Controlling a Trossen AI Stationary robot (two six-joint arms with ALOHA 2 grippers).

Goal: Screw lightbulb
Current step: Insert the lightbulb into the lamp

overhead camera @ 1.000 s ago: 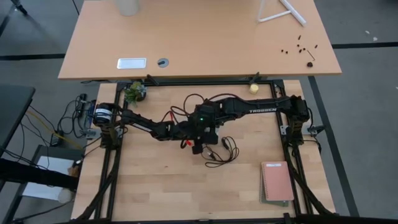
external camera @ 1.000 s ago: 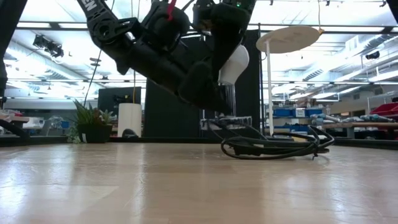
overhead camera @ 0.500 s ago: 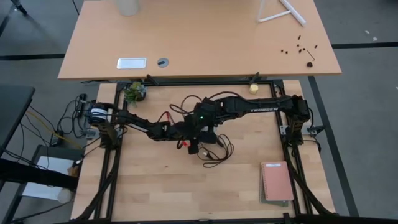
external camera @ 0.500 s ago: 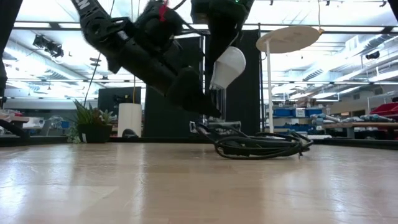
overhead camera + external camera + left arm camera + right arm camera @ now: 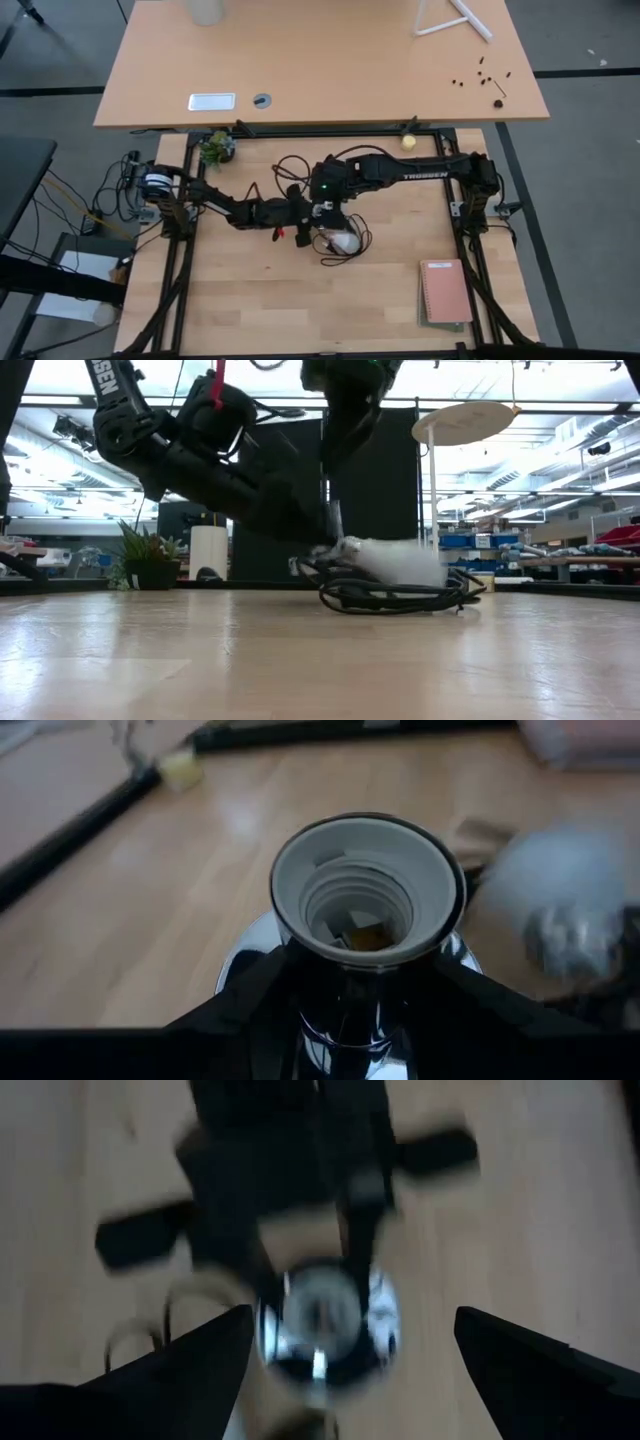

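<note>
The white lightbulb [image 5: 345,241] lies blurred on the black cord [image 5: 335,255], right of the socket, and no gripper touches it. It also shows in the low view [image 5: 395,560] and the left wrist view [image 5: 570,910]. My left gripper [image 5: 303,216] is shut on the round silver socket [image 5: 365,910], whose white threaded mouth is empty. My right gripper [image 5: 352,1315] is open and empty, above the socket. My left gripper pinches the socket's chrome base [image 5: 300,1020] between its two fingers [image 5: 240,1005], one on either side, below the white mouth. The fingers come slanting down from the table's left. The mouth [image 5: 365,885] faces up. I cannot tell whether the socket rests on the table.
A pink notebook [image 5: 446,292] lies near the table's right front corner. A small yellowish ball [image 5: 408,142] and a potted plant [image 5: 216,147] stand at the far edge. The cord coils on the table right of the grippers.
The bulb, held up in my right gripper above the socket a second ago, has left it and fallen onto the cord beside the socket. My left gripper has drawn the socket and cord toward the table's left. My right gripper has gone up.
</note>
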